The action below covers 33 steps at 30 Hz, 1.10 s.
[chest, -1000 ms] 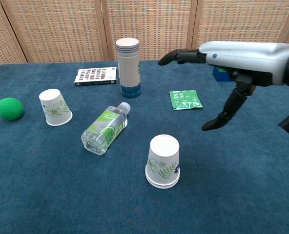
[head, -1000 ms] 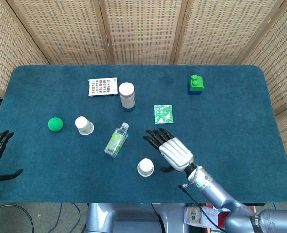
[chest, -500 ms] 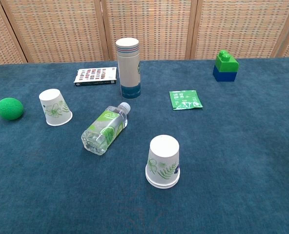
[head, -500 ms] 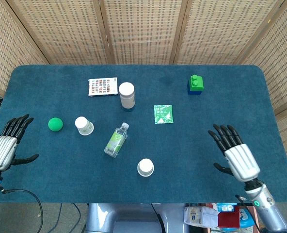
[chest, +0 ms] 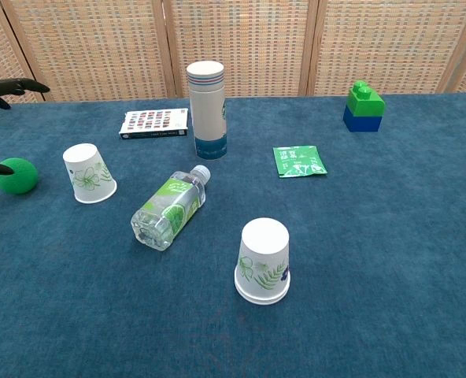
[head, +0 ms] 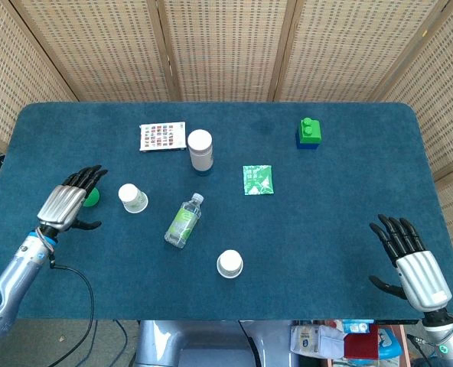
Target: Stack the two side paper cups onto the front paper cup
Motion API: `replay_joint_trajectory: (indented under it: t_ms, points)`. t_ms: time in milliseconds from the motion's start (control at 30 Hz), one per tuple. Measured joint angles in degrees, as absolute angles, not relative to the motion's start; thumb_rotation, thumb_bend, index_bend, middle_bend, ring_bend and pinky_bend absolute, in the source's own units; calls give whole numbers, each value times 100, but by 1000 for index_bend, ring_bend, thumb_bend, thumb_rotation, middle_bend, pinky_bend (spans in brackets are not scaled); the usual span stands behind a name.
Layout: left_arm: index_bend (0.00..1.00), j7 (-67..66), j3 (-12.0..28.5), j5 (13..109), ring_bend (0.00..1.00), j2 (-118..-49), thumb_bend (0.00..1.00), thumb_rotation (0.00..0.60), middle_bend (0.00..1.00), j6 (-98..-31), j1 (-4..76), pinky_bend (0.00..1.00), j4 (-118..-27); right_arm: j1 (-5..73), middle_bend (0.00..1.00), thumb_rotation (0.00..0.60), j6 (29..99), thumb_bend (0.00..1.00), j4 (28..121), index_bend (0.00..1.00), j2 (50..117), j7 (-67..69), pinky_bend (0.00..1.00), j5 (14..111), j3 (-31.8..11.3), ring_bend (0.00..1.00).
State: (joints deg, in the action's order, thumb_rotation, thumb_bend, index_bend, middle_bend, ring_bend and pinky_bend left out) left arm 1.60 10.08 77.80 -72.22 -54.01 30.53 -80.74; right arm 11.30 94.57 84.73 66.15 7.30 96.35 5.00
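Woven cane screens stand behind a blue carpeted bench (head: 349, 191) where the front paper cup (chest: 262, 261) sits upside down near the robot's edge, its flat bottom up and ready to take another cup. The left hand (head: 64, 205) hovers with fingers spread and empty just beside the left side cup (head: 132, 197), also inverted, probably lining up a grasp. The right hand (head: 412, 262), spread and empty, hangs well apart at the bench's near right corner; no second side cup shows.
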Motion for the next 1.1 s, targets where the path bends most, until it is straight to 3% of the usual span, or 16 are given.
replay_joint_trajectory:
  t_ms: [67,200,633,1100]
  points:
    - [37,73,1073,7610,196,-7470,171,600,118,-5237,3236,281,-7826,1118,0,600,9432,0,8452,0,6612,772,0,9631,458,0]
    - [123,-53,1138,7429,243,-7818,171,600,171,-5013,3507,328,-7496,1106,0,600,9340,0,8400,0,6619,798,0,9608,408,0]
    - [262,-700,1268,6524,337,-8428,205,600,295,-4648,3917,373,-6836,1068,0,600,9168,0,8390,0,6636,805,0,9642,272,0]
    - [424,-813,1242,6416,465,-8759,258,600,461,-4697,4112,465,-6526,1024,0,600,9087,0,8346,0,6653,857,0,9660,156,0]
